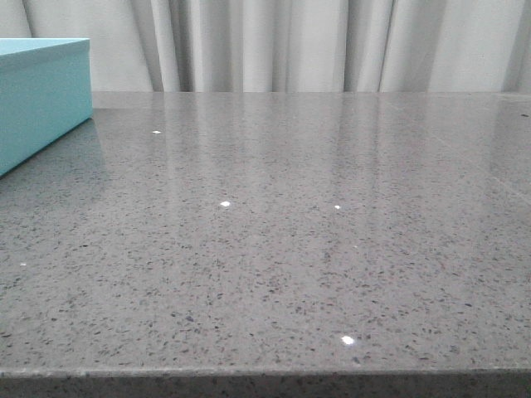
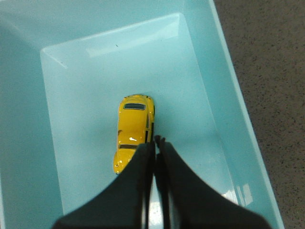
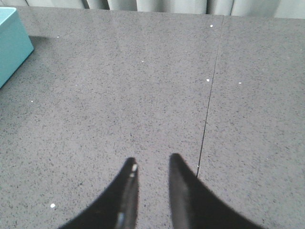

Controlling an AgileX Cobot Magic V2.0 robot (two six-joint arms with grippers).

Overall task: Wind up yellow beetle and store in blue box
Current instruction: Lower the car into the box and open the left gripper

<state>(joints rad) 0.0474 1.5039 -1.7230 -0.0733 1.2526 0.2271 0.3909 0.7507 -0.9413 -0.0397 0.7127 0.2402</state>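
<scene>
The yellow beetle point(image 2: 133, 129) lies on the floor of the blue box point(image 2: 217, 71), seen from above in the left wrist view. My left gripper point(image 2: 156, 140) hangs over the box with its fingers pressed together and nothing between them. Its tips are just beside the car's side and partly hide one end of the car. The blue box also shows at the far left of the front view point(image 1: 41, 99) and in the right wrist view point(image 3: 12, 43). My right gripper point(image 3: 152, 162) is open and empty above the bare table. Neither gripper shows in the front view.
The grey speckled table point(image 1: 290, 249) stretches from the box to the right, with its front edge near the camera. A pale curtain point(image 1: 290, 41) hangs behind it. A thin seam point(image 3: 209, 95) runs across the tabletop near my right gripper.
</scene>
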